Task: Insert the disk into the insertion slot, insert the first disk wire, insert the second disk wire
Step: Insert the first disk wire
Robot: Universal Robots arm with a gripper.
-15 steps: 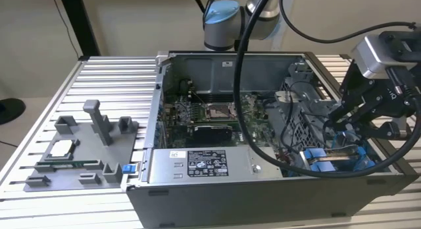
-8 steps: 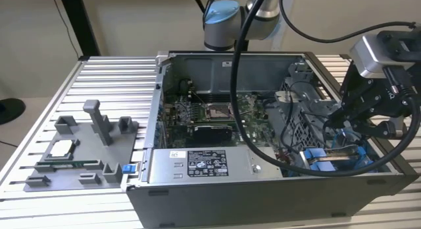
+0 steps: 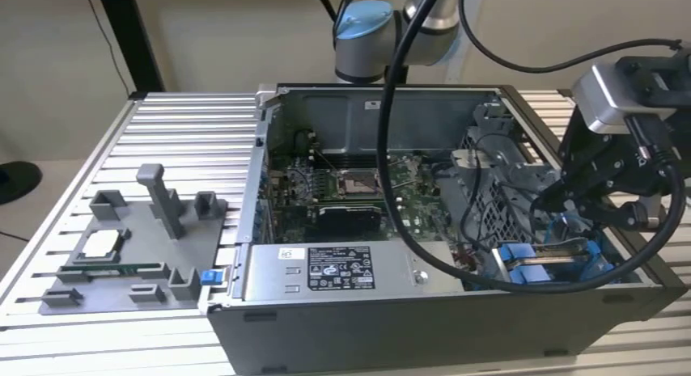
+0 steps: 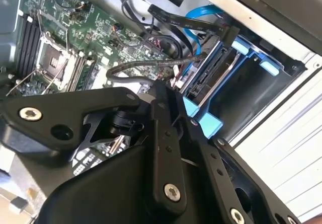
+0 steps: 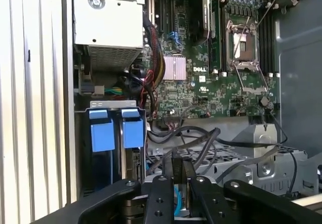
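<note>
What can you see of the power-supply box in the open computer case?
The power-supply box is a grey sheet-metal block lying flat inside the computer case, along its lower edge in the exterior view, beside the motherboard. Its upward face bears a black-and-white printed label. In the first wrist view the box shows a screw, a perforated grille and a bundle of coloured wires leaving beside it.
</note>
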